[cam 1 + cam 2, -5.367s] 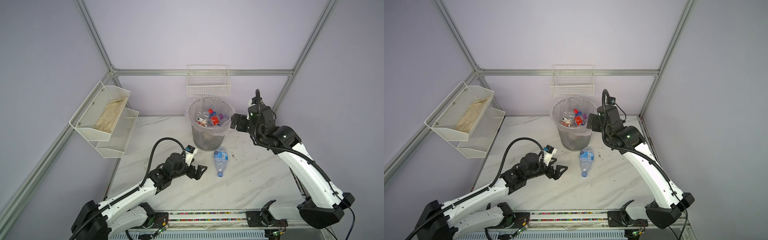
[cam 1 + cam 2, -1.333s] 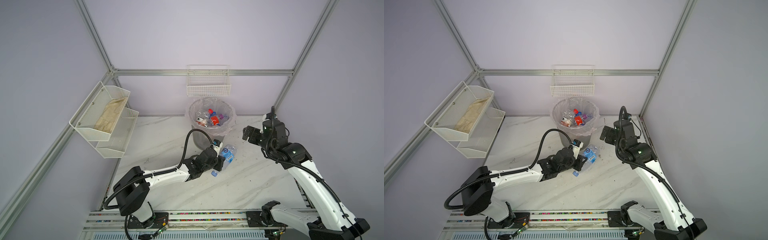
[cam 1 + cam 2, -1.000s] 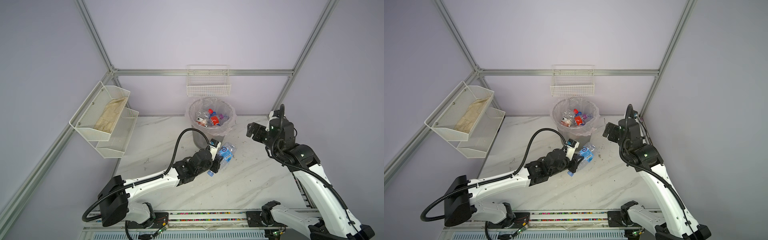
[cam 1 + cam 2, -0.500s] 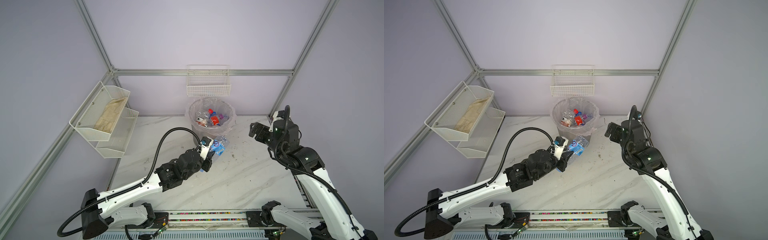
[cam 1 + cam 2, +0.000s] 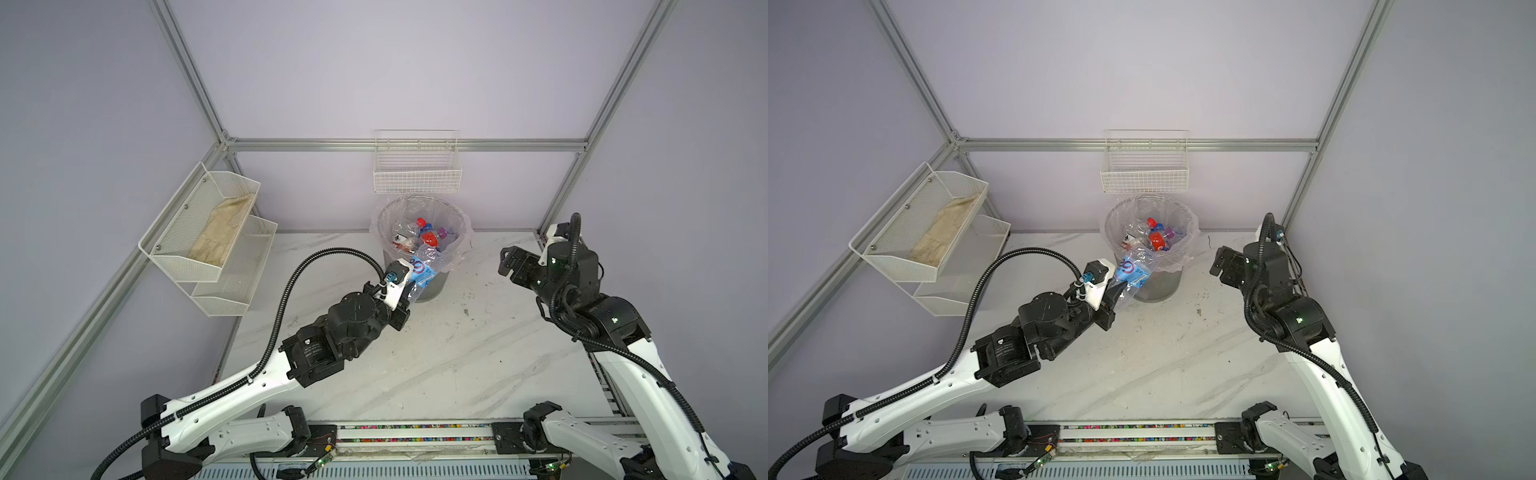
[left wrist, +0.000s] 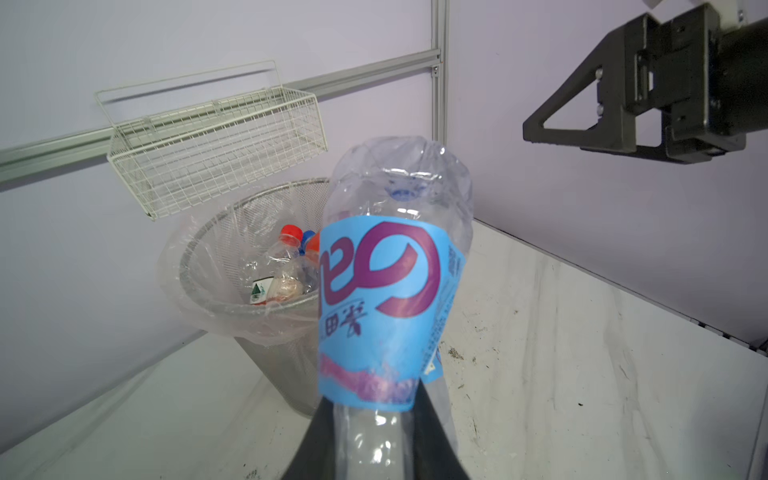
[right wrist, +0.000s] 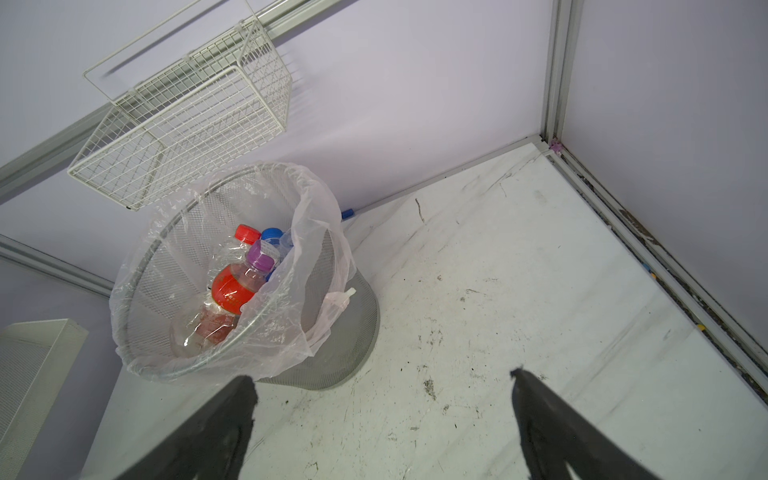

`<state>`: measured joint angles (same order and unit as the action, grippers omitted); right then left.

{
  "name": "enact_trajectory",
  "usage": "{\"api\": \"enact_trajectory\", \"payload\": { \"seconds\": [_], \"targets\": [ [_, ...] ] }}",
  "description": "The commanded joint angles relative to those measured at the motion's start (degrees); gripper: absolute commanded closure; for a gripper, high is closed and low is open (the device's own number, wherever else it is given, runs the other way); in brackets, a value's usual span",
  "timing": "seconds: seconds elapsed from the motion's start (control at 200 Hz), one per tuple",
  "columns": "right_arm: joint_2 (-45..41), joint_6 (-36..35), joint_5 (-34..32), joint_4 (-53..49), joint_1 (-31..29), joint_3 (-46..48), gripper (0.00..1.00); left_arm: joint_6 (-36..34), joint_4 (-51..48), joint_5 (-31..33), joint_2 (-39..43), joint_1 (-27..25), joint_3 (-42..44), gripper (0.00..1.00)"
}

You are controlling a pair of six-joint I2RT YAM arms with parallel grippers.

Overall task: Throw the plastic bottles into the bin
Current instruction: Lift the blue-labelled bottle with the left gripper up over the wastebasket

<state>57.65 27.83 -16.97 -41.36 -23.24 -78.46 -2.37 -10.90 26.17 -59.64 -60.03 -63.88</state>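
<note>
Since a second ago your left arm has lifted the clear blue-labelled bottle off the desk and carried it to the near rim of the grey mesh bin. It now hangs there tilted, base toward the opening, not yet inside. Your left tool is clamped tight on the bottle's narrow end, while your right tool has drawn back toward the right wall, jaws spread wide and holding nothing. Other bottles, among them a red-labelled bottle, already lie inside the bag-lined bin.
</note>
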Motion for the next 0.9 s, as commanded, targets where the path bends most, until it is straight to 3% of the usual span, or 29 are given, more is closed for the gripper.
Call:
{"api": "enact_trajectory", "payload": {
  "seconds": [0.0, 0.895],
  "targets": [
    [-0.5, 0.5, 0.0, 0.1, 0.2, 0.6, 0.02, -4.9, 3.5, 1.7, 1.2, -0.1, -6.6, 0.80],
    [-0.3, 0.3, 1.1, 0.8, 0.1, 1.8, 0.02, -20.2, 7.8, 0.5, -3.0, 0.0, -21.8, 0.80]
  ]
}}
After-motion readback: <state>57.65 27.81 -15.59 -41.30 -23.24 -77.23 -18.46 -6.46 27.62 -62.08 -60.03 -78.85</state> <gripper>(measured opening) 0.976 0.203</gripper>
